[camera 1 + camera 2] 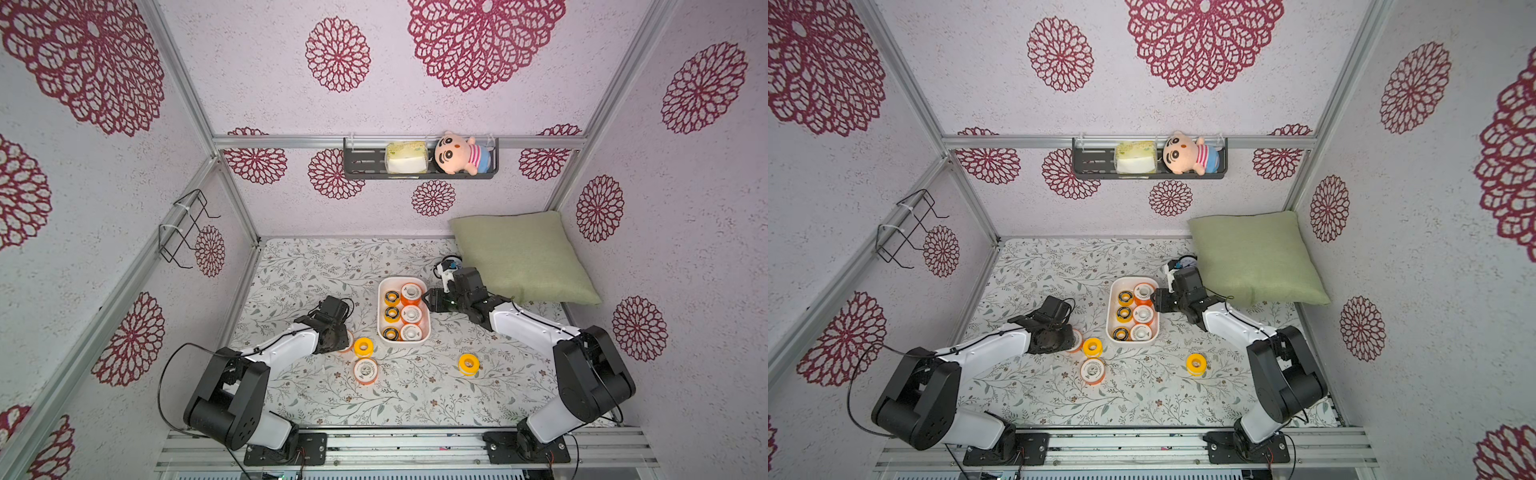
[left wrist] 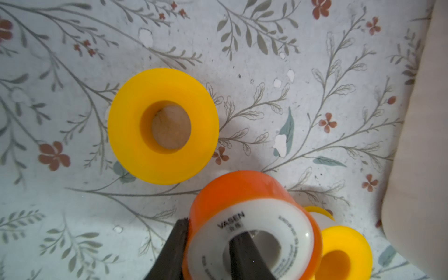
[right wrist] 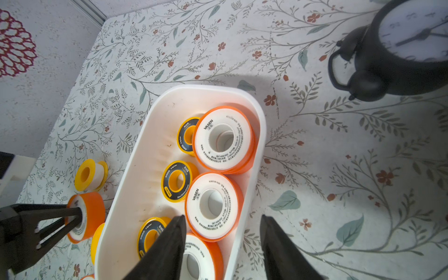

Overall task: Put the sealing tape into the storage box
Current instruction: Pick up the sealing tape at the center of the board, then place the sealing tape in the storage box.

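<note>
Seven spools of sealing tape lie flat inside the white storage box (image 1: 385, 285). Four white-faced orange spools (image 1: 411, 314) fill the row on the robot's right, two of them stacked at the far end, and three yellow spools with black ring faces (image 1: 391, 313) fill the row beside them. The box stands near the middle of the floral surface (image 1: 316, 274). To its left, by its near end, the left end effector (image 2: 211, 230) is clamped on an eighth spool (image 2: 249, 206), white-faced with an orange wall. One finger sits in its core and the other presses its outer wall, and the spool is tilted. Whether it is clear of the surface cannot be told. In the left wrist view an all-yellow spool (image 2: 163, 126) lies flat nearby, and a second yellow spool (image 2: 339, 257) sits just beside the gripped one. In both top views a loose white-faced orange spool (image 1: 365, 371) lies nearer the robot, and a lone yellow spool (image 1: 468, 364) lies well apart to the box's right. The right end effector (image 3: 222, 218) hangs over the box's right wall with its fingers apart and nothing between them. A black alarm clock (image 3: 400, 48) stands beyond the box, next to a green pillow (image 1: 519, 257).
</note>
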You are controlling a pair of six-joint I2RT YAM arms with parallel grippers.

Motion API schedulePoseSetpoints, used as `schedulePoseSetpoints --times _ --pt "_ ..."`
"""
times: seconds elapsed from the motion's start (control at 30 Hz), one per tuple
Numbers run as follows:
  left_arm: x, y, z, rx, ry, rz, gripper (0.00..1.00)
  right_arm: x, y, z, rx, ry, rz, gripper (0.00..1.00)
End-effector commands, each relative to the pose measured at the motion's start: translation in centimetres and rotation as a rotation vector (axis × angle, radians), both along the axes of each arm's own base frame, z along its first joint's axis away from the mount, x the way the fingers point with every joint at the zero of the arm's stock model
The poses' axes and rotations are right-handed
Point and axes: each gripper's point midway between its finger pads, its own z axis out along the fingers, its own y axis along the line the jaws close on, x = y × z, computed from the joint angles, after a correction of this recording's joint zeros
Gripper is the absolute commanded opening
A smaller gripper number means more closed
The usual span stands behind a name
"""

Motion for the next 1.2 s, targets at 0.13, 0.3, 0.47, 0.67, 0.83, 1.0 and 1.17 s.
schedulePoseSetpoints --times 0.13,0.3,0.47,0.67,0.83,1.0,1.17 --pt "2.1 -2.5 7.3 -0.074 -0.148 -0.104 0.24 0.2 -1.0 -1.9 -0.013 0.038 -0.040 0.43" --pt "3.9 -6.0 10.2 -0.123 -0.199 -0.192 0.25 0.1 -0.8 -2.8 -0.011 0.063 -0.035 0.40" --pt "5.7 -10.3 10.7 -0.143 -0.189 -0.290 0.25 0.1 -0.3 -3.3 0.009 0.077 -0.020 0.31" --pt "6.8 -15.0 9.2 -0.161 -0.114 -0.413 0.25 0.0 -0.1 -3.8 0.026 0.087 -0.018 0.27" --pt "7.0 -17.2 8.0 -0.178 -0.088 -0.457 0.25 0.0 0.2 -3.8 0.047 0.086 -0.006 0.25" --pt "7.4 -18.9 6.8 -0.195 -0.049 -0.478 0.25 0.0 0.5 -4.3 0.057 0.100 -0.001 0.24" --pt "7.9 -19.8 5.2 -0.183 0.000 -0.489 0.25 0.0 0.8 -4.5 0.073 0.111 0.007 0.19"
